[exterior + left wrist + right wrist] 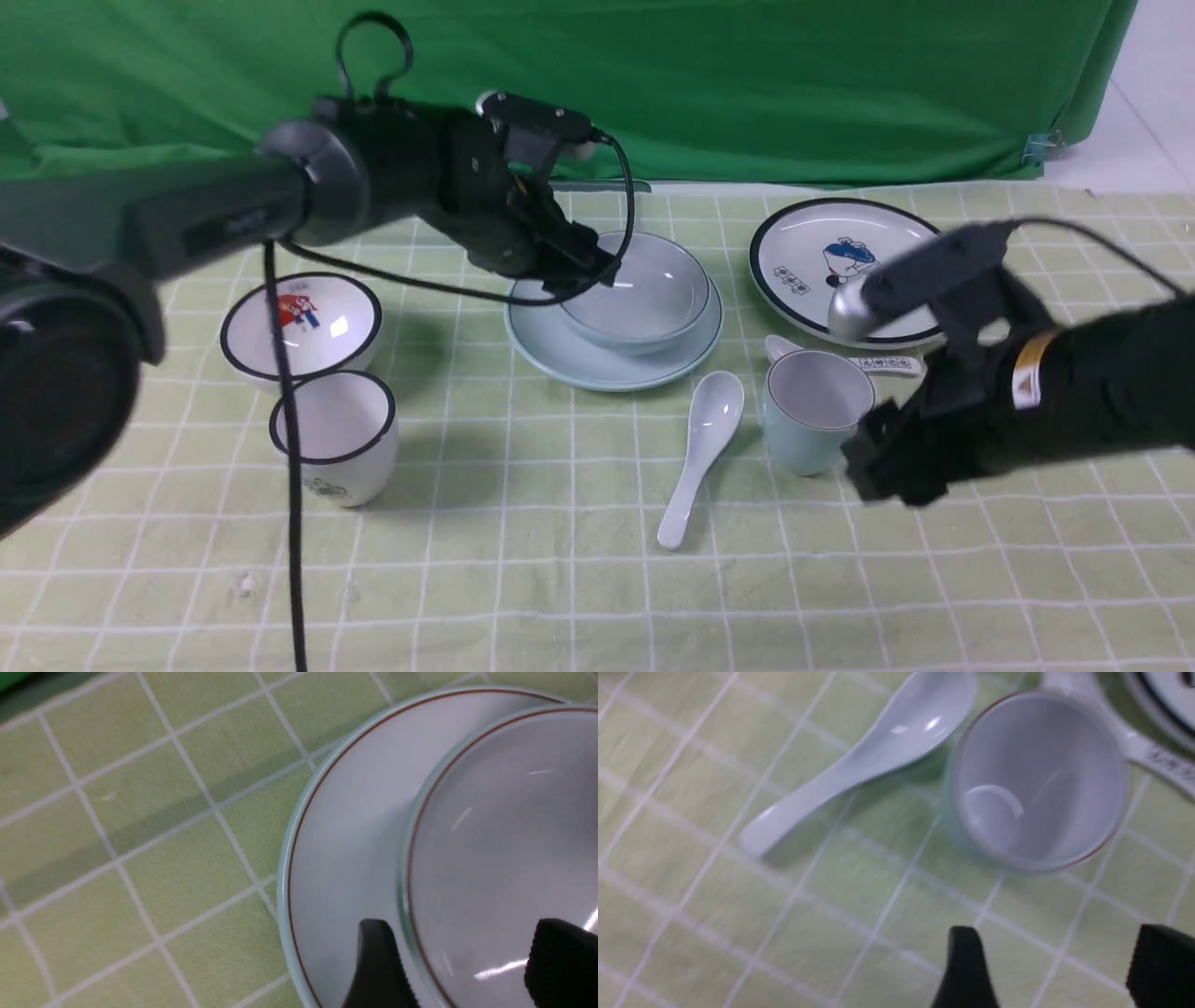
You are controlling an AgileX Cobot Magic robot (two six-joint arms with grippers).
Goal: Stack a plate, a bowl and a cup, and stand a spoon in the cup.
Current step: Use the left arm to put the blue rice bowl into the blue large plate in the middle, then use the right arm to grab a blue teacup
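Checked green cloth (pixel 523 560): glossy pale blue-green bowl (pixel 653 280) sits on matching plate (pixel 579 359).
Spread wide, empty: left gripper (pixel 465 933) and right gripper (pixel 1059 933).

Green checked tablecloth (pixel 523 560): plate (pixel 579 366), cup (pixel 810 425), spoon (pixel 702 446), cartoon plate (pixel 801 245), white bowl (pixel 301 325), white cup (pixel 338 443).

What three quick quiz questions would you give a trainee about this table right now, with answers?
1. True or false: the bowl sits on the plate.
2. The spoon is: A) standing upright, B) lying flat on the cloth, C) held by a gripper.
3. Fill in: the right gripper, near the cup, is ___ and holds nothing.
Key: 1 true; 2 B; 3 open.
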